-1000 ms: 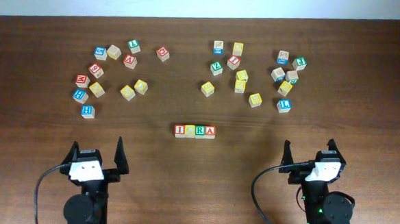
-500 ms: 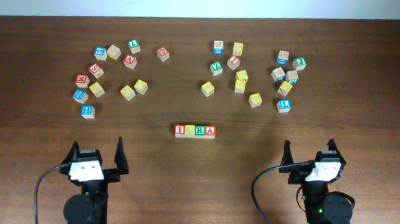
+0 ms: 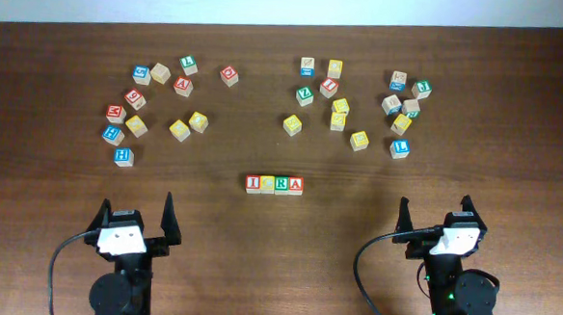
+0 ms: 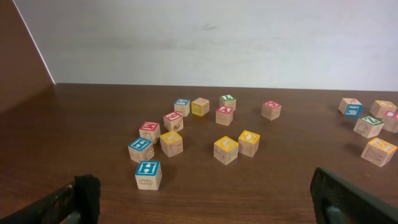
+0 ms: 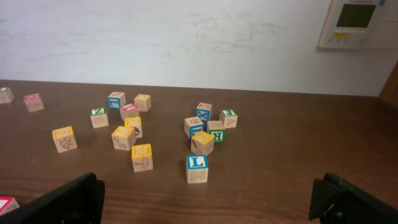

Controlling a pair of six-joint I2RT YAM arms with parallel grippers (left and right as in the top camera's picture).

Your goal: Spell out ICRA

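Fingers (image 3: 170, 219) spread wide on the left gripper (image 3: 138, 208), same on the right gripper (image 3: 434, 206), nothing between either pair. Both parked at the near edge of the table (image 3: 516, 112), well apart from every cube. And front and centre, between the two arms: ICRA (image 3: 274, 184), four cubes touching in one straight row, red I (image 3: 253, 183), yellow C (image 3: 267, 184), green R (image 3: 281, 184), red A (image 3: 295, 185), reading left to right in the overhead view. Loose cubes (image 3: 179, 129) scattered in two clusters farther back, well apart from the word. Looks spelled and done; at most a check of alignment left.
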